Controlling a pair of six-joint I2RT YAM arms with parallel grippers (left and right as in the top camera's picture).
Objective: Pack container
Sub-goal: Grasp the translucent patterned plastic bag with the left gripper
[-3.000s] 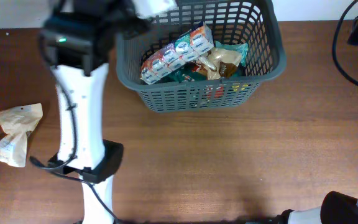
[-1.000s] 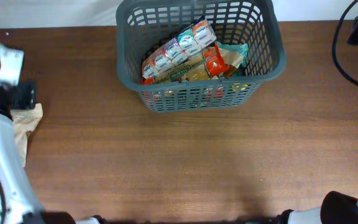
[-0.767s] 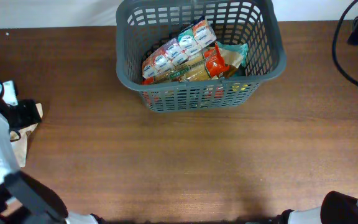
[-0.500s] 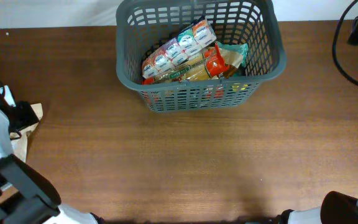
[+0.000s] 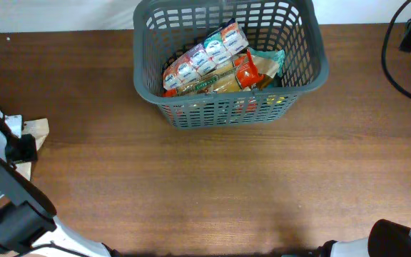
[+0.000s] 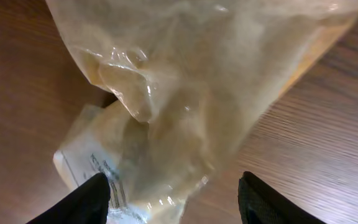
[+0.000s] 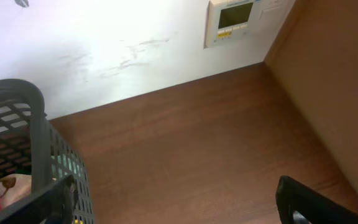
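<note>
The container [image 5: 302, 68], a dark grey lattice basket, stands at the back of the table with several food packets [image 5: 205, 61] inside. A crumpled beige plastic packet [image 5: 38, 128] lies at the far left, mostly under my left arm. In the left wrist view this packet [image 6: 185, 99] fills about half the frame. My left gripper [image 6: 176, 202] is open, straddling its lower end. The left finger [image 6: 89, 200] is against the plastic; the right one stands clear of it. My right gripper [image 7: 182, 205] is wide open over bare wood with nothing in it, beside the basket's corner [image 7: 23, 118].
Black cables [image 5: 398, 50] lie at the table's back right. A white wall with a small control panel [image 7: 232, 18] runs behind the table. A wooden side panel [image 7: 334, 87] rises at the right.
My left arm has come down over the beige packet, toward the table's front. Its jaws have opened around the packet. The basket and the right gripper have stayed put.
</note>
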